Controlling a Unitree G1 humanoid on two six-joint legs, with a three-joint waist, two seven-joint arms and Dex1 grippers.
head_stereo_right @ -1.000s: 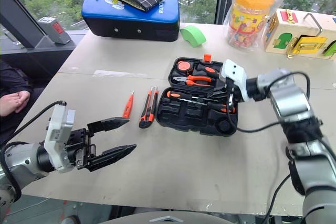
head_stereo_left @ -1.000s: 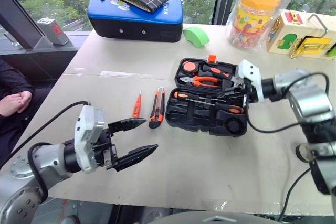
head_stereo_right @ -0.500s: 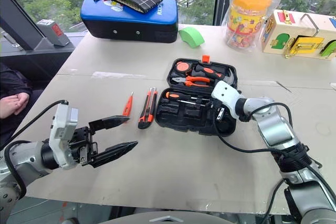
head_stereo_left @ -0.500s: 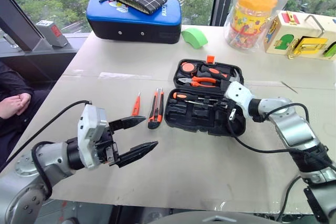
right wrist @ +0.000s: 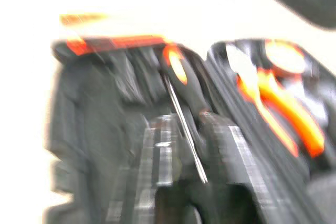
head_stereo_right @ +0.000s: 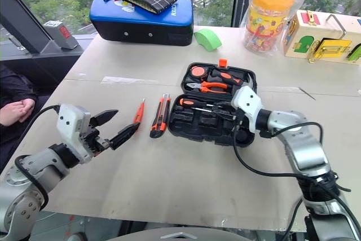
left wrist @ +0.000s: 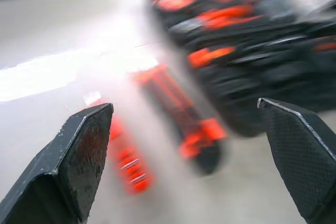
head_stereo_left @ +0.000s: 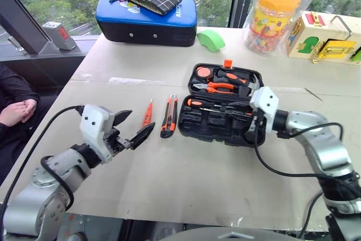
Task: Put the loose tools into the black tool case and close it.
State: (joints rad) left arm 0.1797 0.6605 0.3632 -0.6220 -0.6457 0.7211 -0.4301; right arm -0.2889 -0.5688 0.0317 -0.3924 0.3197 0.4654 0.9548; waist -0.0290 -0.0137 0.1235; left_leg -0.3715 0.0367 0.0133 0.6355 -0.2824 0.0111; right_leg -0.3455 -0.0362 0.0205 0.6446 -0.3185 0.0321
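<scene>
Lying open on the table (head_stereo_left: pixel 186 190), the black tool case (head_stereo_left: pixel 225 105) is overhung on its right side by the right gripper (head_stereo_left: pixel 255 118), jaws' state unclear; slim orange screwdriver (head_stereo_left: pixel 147 112) and utility knife (head_stereo_left: pixel 168 115) are seen just beyond the left gripper (head_stereo_left: pixel 131 127), jaws wide and empty.

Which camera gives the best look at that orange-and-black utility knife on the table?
The left eye view: the utility knife lies whole and sharp beside the black tool case. The right eye view matches it; the left wrist view shows it blurred.
</scene>
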